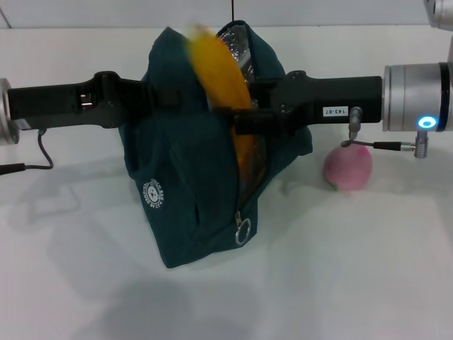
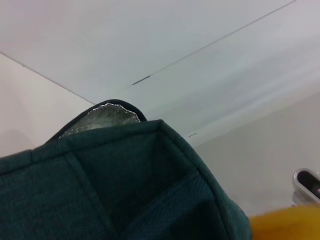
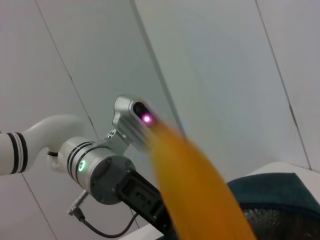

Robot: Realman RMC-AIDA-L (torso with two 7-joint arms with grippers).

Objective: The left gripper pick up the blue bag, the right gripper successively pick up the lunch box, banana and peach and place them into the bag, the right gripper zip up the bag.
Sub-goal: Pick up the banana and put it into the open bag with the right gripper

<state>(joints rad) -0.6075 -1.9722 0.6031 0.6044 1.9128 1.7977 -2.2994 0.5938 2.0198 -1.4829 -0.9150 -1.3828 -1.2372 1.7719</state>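
The blue bag (image 1: 187, 184) stands upright mid-table, its top open and its silver lining (image 2: 107, 117) showing. My left gripper (image 1: 152, 95) reaches in from the left and is shut on the bag's upper edge. The banana (image 1: 219, 71) stands steeply in the opening, its top blurred. My right gripper (image 1: 241, 120) comes from the right and is opening at its middle, over the bag's mouth. In the right wrist view the banana (image 3: 200, 185) is a long orange streak above the bag (image 3: 275, 195). The peach (image 1: 348, 168) lies on the table right of the bag. The lunch box is out of view.
The bag's ring zipper pull (image 1: 243, 231) hangs low on its front, below the open zip. A black cable (image 1: 32, 166) hangs from my left gripper above the white table (image 1: 368, 269) at the far left. My left arm's silver wrist (image 3: 100, 172) shows in the right wrist view.
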